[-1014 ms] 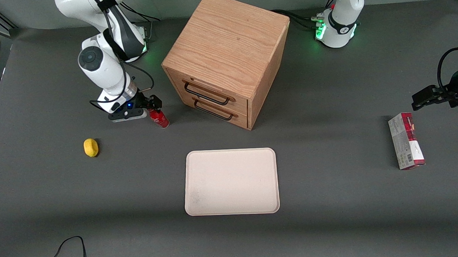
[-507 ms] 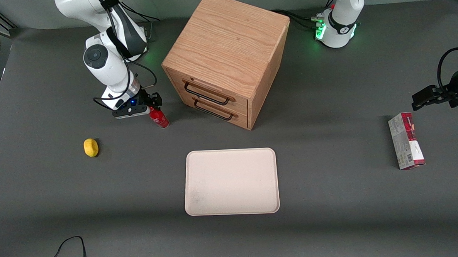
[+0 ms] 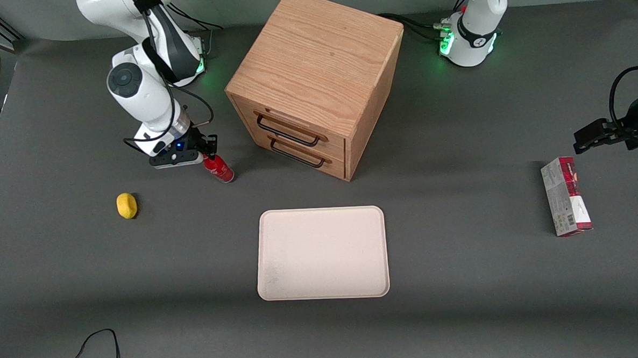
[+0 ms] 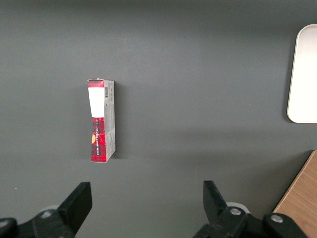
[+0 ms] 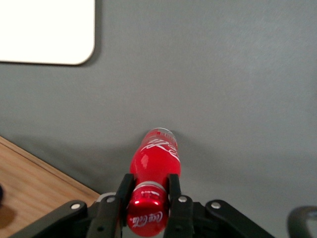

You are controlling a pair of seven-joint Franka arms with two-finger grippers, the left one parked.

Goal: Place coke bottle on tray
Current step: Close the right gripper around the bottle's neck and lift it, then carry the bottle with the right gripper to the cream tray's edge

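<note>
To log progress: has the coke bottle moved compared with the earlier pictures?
Yes. The coke bottle, held at its neck by the gripper, has shifted slightly away from the wooden cabinet.

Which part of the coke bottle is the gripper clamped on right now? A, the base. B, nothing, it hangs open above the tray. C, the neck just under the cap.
C: in the right wrist view the gripper has its jaws shut on the coke bottle just below the red cap.
</note>
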